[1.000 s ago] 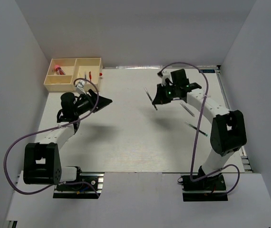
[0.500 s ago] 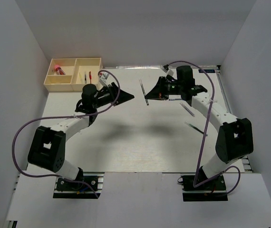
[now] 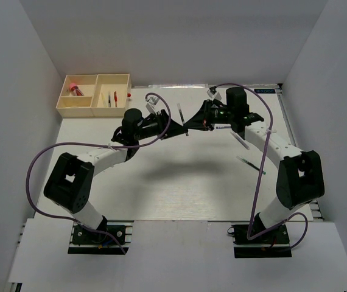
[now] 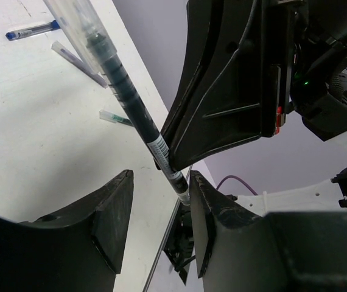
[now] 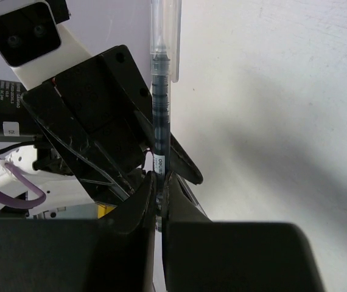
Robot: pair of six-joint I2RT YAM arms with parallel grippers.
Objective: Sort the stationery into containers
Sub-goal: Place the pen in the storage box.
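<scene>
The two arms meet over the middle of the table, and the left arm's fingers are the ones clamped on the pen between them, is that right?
Not quite. The right arm's fingers are clamped on the pen, as the right wrist view shows. The left arm's fingers stand open around it. The arms do meet over the middle.

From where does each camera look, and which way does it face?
Top external: above and behind the bases, facing down on the table; both arms and the tray show.
Left wrist: on the left arm, facing the right claw; its own open left claw frames the pen.
Right wrist: on the right arm, facing the left claw; its fingers grip the pen.
Shared: both wrist views show the pen.
</scene>
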